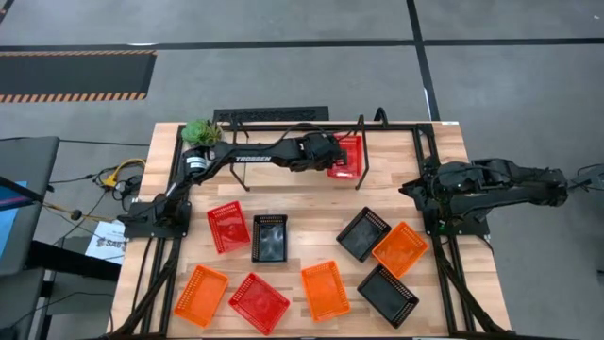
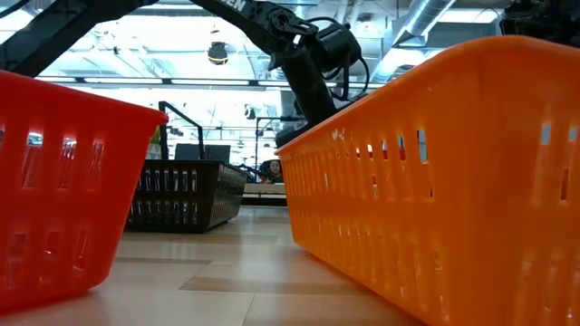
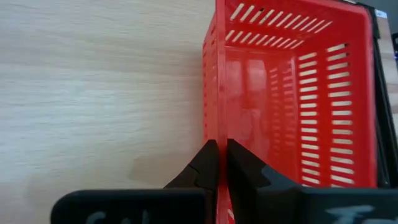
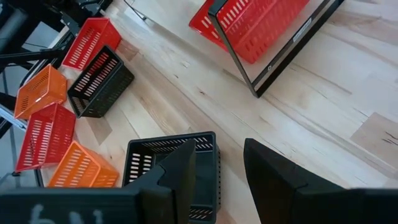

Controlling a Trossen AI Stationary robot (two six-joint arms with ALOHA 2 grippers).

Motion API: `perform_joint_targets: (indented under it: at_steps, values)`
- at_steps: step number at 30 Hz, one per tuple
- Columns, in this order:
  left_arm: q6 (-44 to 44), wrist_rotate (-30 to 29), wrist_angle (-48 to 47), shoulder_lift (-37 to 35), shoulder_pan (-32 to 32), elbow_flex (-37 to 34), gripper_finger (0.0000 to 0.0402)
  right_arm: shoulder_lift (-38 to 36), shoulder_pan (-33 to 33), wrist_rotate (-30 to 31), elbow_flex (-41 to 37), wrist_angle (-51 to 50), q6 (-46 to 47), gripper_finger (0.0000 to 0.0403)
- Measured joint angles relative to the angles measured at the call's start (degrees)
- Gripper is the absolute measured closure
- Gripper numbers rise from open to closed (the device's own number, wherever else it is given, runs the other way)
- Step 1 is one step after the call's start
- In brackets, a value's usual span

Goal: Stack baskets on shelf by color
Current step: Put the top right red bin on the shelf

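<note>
While the left gripper (image 1: 338,154) is clamped on the side wall of a red basket (image 1: 347,156) at the shelf (image 1: 360,172), top middle of the high view, only that 1 basket has made it there.

So basically 1 of 9 is at the shelf and I can't tell if it's fully set down on the board yet; the left wrist view shows the fingers pinched tight on the wall. The other 8 are loose on the table (image 1: 302,212) across the lower half of the frame: 2 red, 3 orange, 3 black. Right gripper (image 4: 217,165) sits parked at the right edge, jaws apart and empty, hovering near a black basket (image 4: 171,165). I'd call this barely started, with 2 reds plus both other colors left.
</note>
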Motion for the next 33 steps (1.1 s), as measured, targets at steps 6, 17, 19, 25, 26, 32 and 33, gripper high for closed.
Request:
perform_joint_targets:
  at_steps: [6,17,19,25,26,32,33]
  values:
    - [-0.42,-0.60,-1.98,0.00,0.35,0.00,0.0396,0.01,0.00,0.03,0.00,-0.02,-0.10,0.0243]
    - [-0.61,-0.27,-1.98,-0.05,0.32,0.56,0.0396,0.02,0.00,0.18,0.00,0.00,-0.33,0.0243]
    - [0.35,-0.58,-1.97,-0.05,0.32,1.72,0.0396,0.01,0.00,0.18,0.00,-0.02,-0.44,0.0243]
    - [2.88,-3.66,-4.82,-0.12,0.55,5.46,0.0396,0.00,0.00,0.18,0.00,-0.02,-0.61,0.0243]
    - [2.90,-3.61,-4.84,-0.18,0.63,5.51,0.0395,0.00,0.00,0.18,0.00,-0.02,-0.63,0.0243]
    - [1.72,-3.60,-9.52,-0.13,0.65,5.51,0.0395,0.02,0.00,0.18,0.00,-0.02,-0.63,0.0243]
    - [0.88,-3.82,-10.51,-0.09,0.65,5.51,0.0395,0.00,0.00,0.23,-0.09,0.04,-0.63,0.0243]
